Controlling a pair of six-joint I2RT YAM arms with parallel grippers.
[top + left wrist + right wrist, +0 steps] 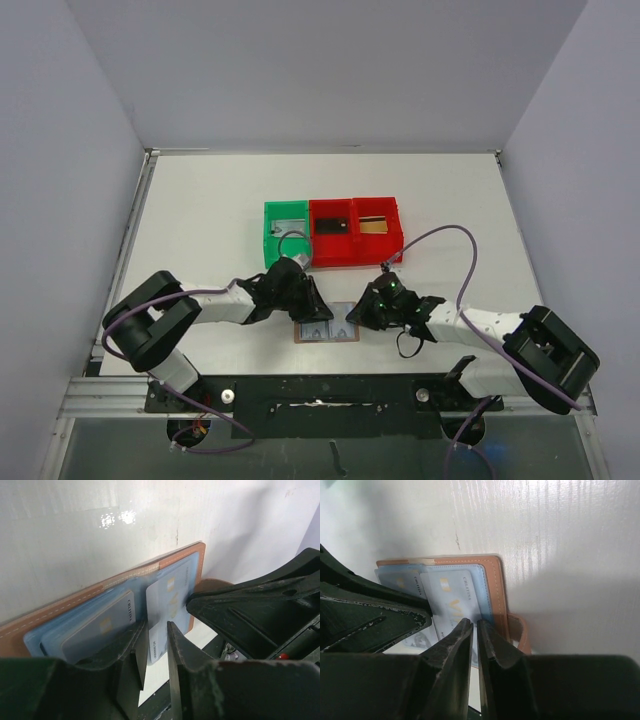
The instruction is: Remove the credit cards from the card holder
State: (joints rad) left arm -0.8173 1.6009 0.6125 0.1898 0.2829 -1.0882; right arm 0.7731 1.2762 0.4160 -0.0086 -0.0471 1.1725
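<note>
- Left gripper hovers low over the middle of the card holder. Its jaws are a narrow gap apart, and the bottom edge of a card shows through the gap.
- Right gripper has its jaws almost together over the holder's right end. I cannot tell whether they pinch anything.
- One card holder lies open and flat, pockets up, at the near middle of the table. Its long axis runs left to right along the table's near edge, and its closing tab sticks out beside the right gripper.
- Two cards show: a tucked card deep in its pocket, and another card also in its pocket.
- Beyond stand one green bin and one red bin with two compartments.
- From above, both grippers hide much of the holder.
</note>
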